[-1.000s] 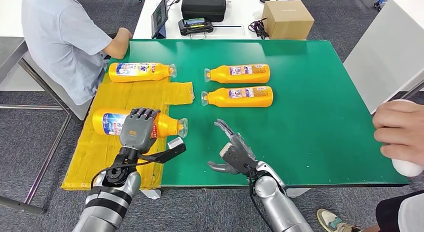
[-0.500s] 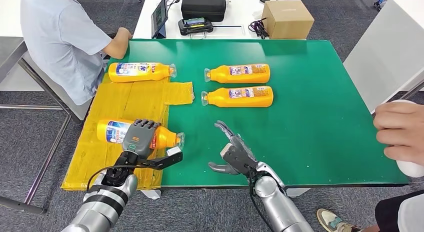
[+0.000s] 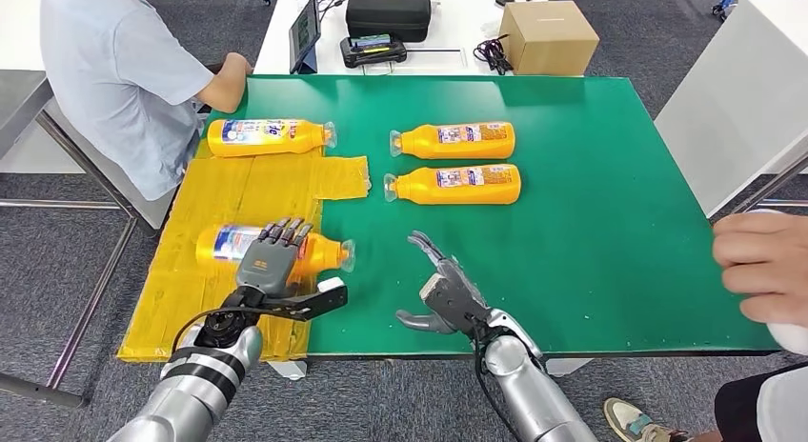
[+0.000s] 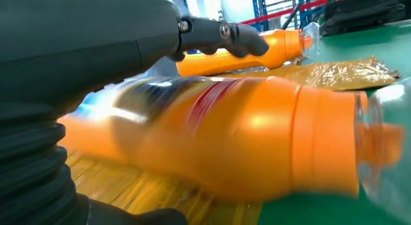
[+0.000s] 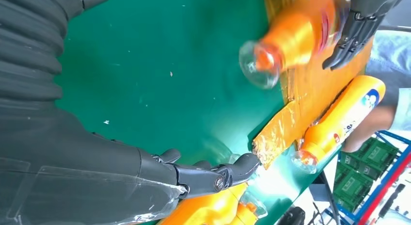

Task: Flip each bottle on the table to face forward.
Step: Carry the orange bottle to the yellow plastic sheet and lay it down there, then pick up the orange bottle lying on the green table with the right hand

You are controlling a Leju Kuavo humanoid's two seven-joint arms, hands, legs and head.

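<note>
Green table (image 3: 591, 175) holds four orange bottles (image 3: 455, 140), one under left robot hand (image 3: 267, 261).

Nearest orange bottle (image 3: 272, 248) lies on its side under the left hand (image 3: 266, 262), clear cap toward the right hand (image 3: 448, 290). Three more bottles (image 3: 272, 137) (image 3: 453, 139) (image 3: 453, 185) lie beyond both hands.
</note>
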